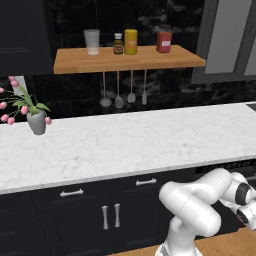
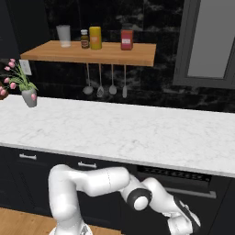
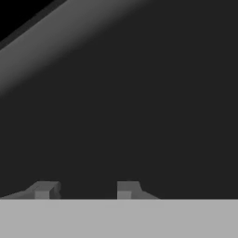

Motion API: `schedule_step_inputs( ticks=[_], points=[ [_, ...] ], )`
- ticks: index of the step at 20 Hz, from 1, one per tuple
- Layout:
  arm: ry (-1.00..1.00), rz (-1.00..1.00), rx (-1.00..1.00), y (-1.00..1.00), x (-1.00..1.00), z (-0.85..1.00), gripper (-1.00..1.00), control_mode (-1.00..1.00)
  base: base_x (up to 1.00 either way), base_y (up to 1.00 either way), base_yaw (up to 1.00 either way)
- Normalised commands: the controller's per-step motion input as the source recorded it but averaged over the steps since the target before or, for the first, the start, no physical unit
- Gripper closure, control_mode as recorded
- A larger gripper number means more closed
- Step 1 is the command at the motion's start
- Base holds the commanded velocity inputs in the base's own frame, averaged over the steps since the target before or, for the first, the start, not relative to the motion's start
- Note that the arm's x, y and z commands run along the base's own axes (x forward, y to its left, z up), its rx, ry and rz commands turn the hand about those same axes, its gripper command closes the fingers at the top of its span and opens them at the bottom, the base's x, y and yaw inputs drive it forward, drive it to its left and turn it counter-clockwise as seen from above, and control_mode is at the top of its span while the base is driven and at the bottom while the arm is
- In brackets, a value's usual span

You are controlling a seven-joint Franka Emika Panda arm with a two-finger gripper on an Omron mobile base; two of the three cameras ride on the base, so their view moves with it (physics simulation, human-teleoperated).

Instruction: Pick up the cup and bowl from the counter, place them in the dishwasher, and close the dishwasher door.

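The white marble counter (image 1: pixel 125 145) (image 2: pixel 119 131) runs across both base views. The cup and the bowl are out of view. Below the counter's right end stands the black dishwasher (image 2: pixel 183 181) (image 1: pixel 227 167), its door (image 2: pixel 215 206) upright with a silver handle bar across the front. My arm bends down low in front of it, and my hand (image 2: pixel 184 224) is right at the door. In the hand view a flat dark panel (image 3: pixel 139 102) lies very close ahead. My gripper (image 3: pixel 86 189) is open, its fingertips (image 3: pixel 44 188) apart with nothing between them.
A grey vase of pink flowers (image 1: pixel 36 120) (image 2: pixel 28 97) stands at the counter's left. Above it, a wooden shelf (image 1: pixel 130 60) carries a glass tumbler (image 1: pixel 92 41) and jars, with utensils (image 1: pixel 119 90) hanging below. Dark cabinets with silver handles (image 1: pixel 110 216) sit left of the dishwasher.
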Motion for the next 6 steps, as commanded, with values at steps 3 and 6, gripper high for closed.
schedule_step_inputs(
  ticks=[3,6],
  points=[
    [0.01,0.00,0.00,0.00,0.07,0.00,-1.00,-1.00,0.00,0.00,0.00],
    [0.00,0.00,0.00,0.00,0.00,0.00,-1.00,-1.00,0.00,0.00,0.00]
  ],
)
